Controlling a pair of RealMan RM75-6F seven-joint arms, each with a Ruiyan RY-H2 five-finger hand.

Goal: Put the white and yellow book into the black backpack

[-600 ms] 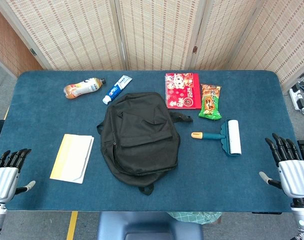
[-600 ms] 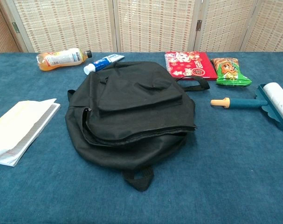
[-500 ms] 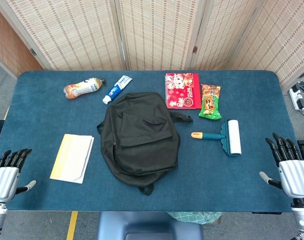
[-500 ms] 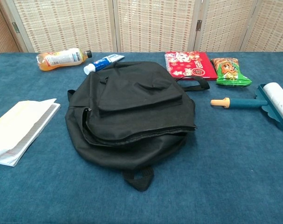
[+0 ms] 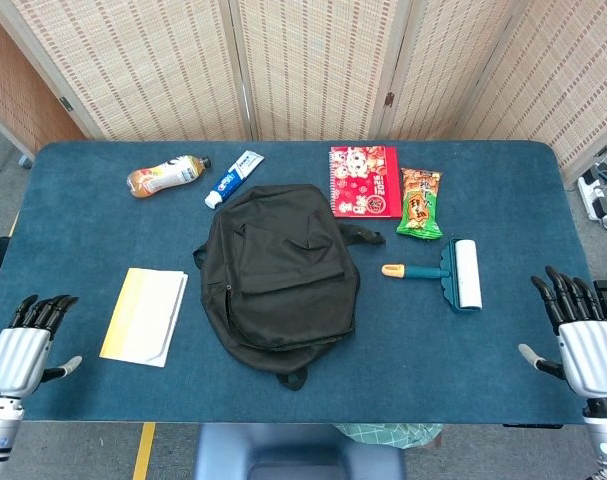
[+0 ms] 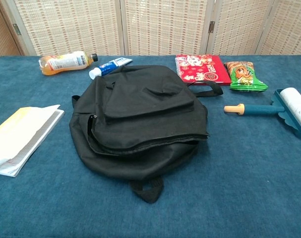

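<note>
My left hand [image 5: 21, 352] hangs at the near left corner of the blue worktop [image 5: 93, 215], fingers apart and holding nothing, seen only from the head camera. My right hand [image 5: 581, 345] sits at the near right edge, likewise spread and empty, its fingertips pointing toward the far side. Neither hand touches any object, and neither shows in the chest view.

Nearest my left hand lies the white and yellow book [image 5: 144, 316], flat on the worktop, closed, with its yellow strip along the left edge; in the chest view it shows at the left border [image 6: 19, 139]. Just beside it, toward the middle, the black backpack [image 5: 278, 272] lies flat with its front pocket up and a carry loop at the near end; book and bag are apart, with a strip of blue between them. From the chest view the backpack [image 6: 140, 119] looks unzipped, though I cannot tell the zip's state for certain.

Right of the bag, a teal lint roller [image 5: 451, 271] with a white roll and a tan handle tip rests between the backpack and my right hand. Farther back sit a red notebook [image 5: 364, 181] and a green snack packet [image 5: 420, 202] side by side. At the far left lie a blue and white toothpaste tube [image 5: 233, 178] and an orange drink bottle [image 5: 167, 175], both on their sides
</note>
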